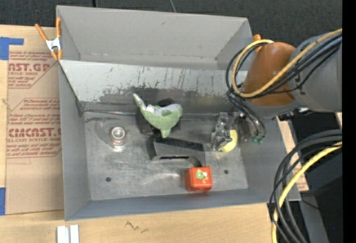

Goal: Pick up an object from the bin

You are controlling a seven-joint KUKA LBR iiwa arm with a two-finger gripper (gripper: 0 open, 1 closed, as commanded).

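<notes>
I've got the arm reaching in over the bin's right wall, its orange cover and a loop of yellow and black cables hanging above the right side of the bin. The gripper is down low on the floor of the bin, close to the right wall and about halfway between the back and front edges.

Right at its tip sits 1 small yellow thing, rounded and pale, touching or just beside the metal of the gripper. Is it between the fingers? I cannot tell from here, and I cannot tell either whether the fingers stand wide or narrow; they merge into the wrist hardware.

Nearest neighbour is a flat black piece, lying across the middle of the floor, its right end near the gripper. On its back end rests a soft green and white thing, crumpled, up by the back wall at the middle.

Toward the front edge, a little right of centre, there's 1 orange-red cube, right up against the black piece's right end. Over on the left side, well apart from the gripper, sits 1 round clear piece with a silvery knob, flat on the floor.
</notes>
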